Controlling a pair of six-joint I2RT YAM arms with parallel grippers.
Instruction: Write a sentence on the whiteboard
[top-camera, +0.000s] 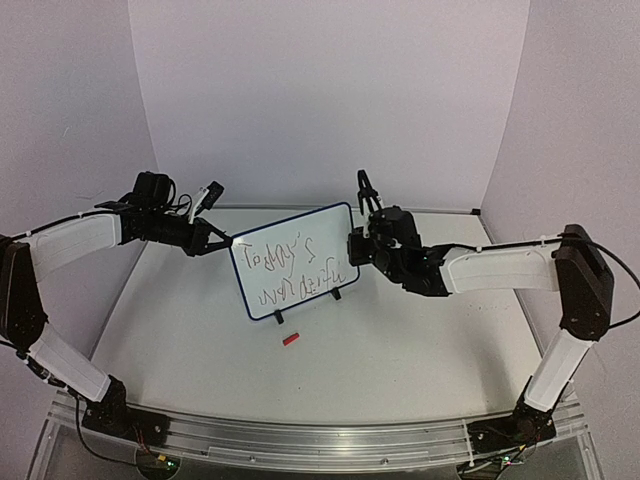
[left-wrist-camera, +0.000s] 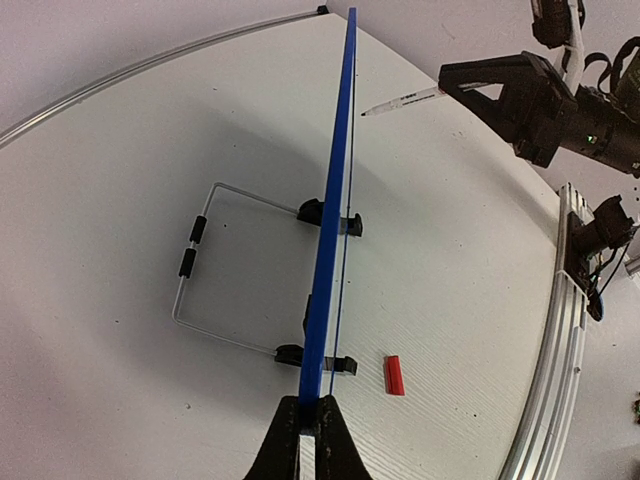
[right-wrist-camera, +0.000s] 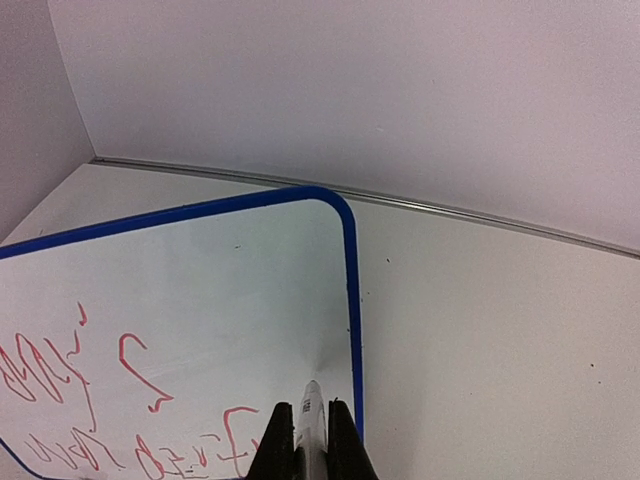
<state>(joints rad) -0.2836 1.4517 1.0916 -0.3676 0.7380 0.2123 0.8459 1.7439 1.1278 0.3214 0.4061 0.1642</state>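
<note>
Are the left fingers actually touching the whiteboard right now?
Touching. The left wrist view shows the left fingers clamped on the blue edge of the whiteboard, one on each side.

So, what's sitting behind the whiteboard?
In the left wrist view, a thin wire prop stand with two black sleeves rests on the table behind the whiteboard. From above, the whiteboard covers it entirely.

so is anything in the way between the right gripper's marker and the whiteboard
Nothing visible does. The right gripper holds the marker with its tip pointed at the whiteboard near its right edge, nothing between. The red cap lies on the table in front, clear of that path. The left gripper clamps the opposite edge.
</note>
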